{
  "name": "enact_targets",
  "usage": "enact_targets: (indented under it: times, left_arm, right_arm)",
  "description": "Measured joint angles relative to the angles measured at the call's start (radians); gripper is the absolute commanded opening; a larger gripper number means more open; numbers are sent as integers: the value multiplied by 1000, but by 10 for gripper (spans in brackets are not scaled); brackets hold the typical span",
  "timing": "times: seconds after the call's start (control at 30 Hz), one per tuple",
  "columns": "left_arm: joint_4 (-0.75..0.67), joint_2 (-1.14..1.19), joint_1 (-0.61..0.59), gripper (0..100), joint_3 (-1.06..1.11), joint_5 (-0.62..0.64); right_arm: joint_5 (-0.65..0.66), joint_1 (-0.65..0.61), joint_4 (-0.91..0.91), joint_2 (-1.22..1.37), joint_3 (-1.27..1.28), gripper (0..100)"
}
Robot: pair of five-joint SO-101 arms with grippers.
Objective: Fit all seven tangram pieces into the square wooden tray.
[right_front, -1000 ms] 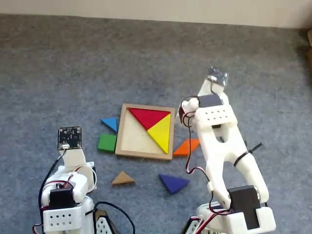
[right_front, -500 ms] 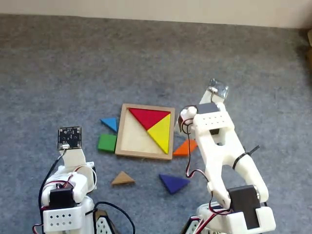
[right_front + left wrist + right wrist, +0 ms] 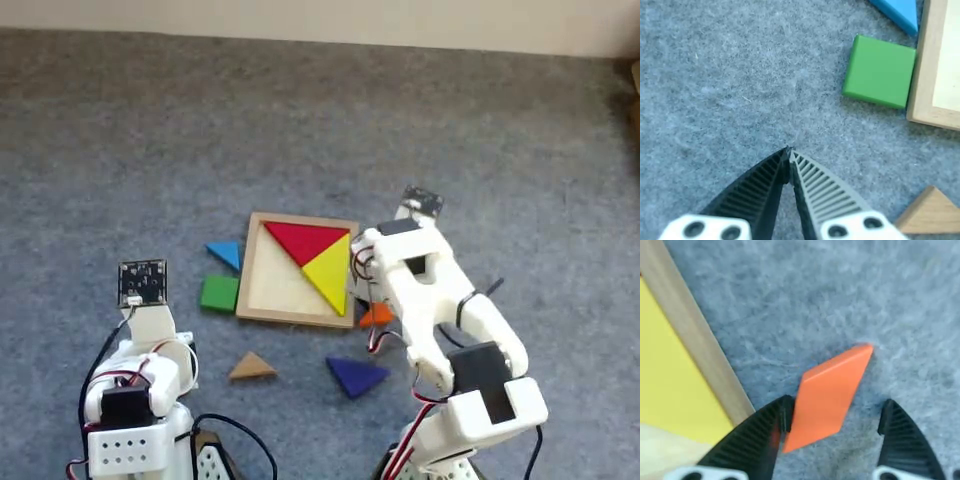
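With 2 of 7 pieces in the tray (image 3: 702, 340), the right gripper (image 3: 837, 407), jaws wide, straddles the orange parallelogram (image 3: 832, 392) and must next close squarely.

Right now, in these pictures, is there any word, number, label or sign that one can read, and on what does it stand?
No text can be read.
Tray, green square, orange piece: plain surfaces, no print.
Dark board: any marks on it are too small to read.
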Motion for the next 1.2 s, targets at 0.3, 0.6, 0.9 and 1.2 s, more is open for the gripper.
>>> enact_targets:
  times: [0.3, 0.6, 0.9, 1.2]
  left_arm:
    - [0, 0, 0, 7, 0, 0]
    - [0, 0, 0, 7, 0, 0]
    - [0, 0, 0, 7, 0, 0]
    - [0, 0, 0, 7, 0, 0]
  right_arm:
    - [0, 9, 9, -2, 0, 3]
    - [0, 9, 9, -66, 3, 4]
    - [-167, 5, 9, -282, 3, 4]
    - [-434, -227, -61, -295, 2, 6]
